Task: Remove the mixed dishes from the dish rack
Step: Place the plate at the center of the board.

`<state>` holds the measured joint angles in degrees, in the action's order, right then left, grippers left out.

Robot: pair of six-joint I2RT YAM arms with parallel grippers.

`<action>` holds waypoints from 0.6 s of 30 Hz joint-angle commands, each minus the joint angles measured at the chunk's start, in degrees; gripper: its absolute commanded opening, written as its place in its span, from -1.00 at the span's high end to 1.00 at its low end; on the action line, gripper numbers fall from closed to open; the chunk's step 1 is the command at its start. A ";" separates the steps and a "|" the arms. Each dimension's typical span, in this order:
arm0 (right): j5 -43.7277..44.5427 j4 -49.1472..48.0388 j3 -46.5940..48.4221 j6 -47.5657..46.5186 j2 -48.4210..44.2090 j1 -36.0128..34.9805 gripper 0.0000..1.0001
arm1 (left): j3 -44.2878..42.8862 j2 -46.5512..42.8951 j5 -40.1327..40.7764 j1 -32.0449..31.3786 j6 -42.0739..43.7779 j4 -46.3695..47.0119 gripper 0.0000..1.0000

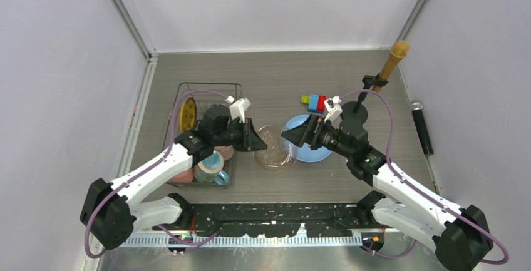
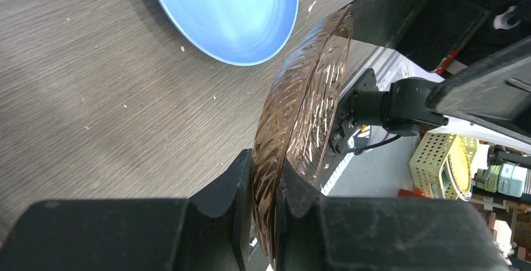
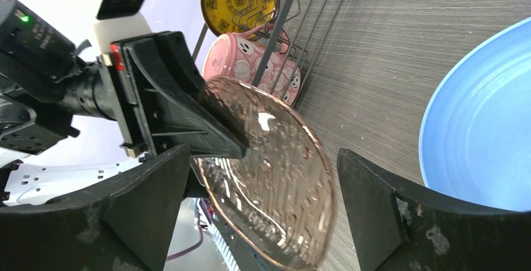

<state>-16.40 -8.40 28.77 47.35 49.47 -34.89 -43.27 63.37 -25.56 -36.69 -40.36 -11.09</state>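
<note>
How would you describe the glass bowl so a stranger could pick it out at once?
Look at the middle of the grey table, in the gap between the black wire dish rack on the left and the light blue plate. The glass bowl is there, its rim pinched by the left hand. It is the only see-through dish, faintly brownish with a raised pattern.

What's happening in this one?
The left gripper is shut on the rim of the clear glass bowl, holding it between the dish rack and the light blue plate, which already lies on the table. The right gripper is open over that plate, facing the bowl. Whether the bowl touches the table is unclear. The yellow patterned plate and the pink patterned mug are in the rack.
</note>
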 commanded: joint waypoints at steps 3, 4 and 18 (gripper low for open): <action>-1.79 -7.40 -3.10 2.81 -1.28 -0.25 -0.66 | -1.18 2.59 0.41 -2.66 -1.96 8.14 1.00; -1.92 -7.22 -3.37 2.89 -1.57 -0.26 -0.62 | -0.68 2.60 0.32 -2.75 -2.26 9.21 1.00; -2.76 -6.44 -6.10 2.71 -4.77 -0.26 0.61 | 0.40 0.19 0.93 -2.86 -1.87 9.11 0.87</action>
<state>-15.92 -11.03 22.22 49.25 46.11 -34.46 -42.44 65.19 -26.17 -39.35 -42.57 -4.99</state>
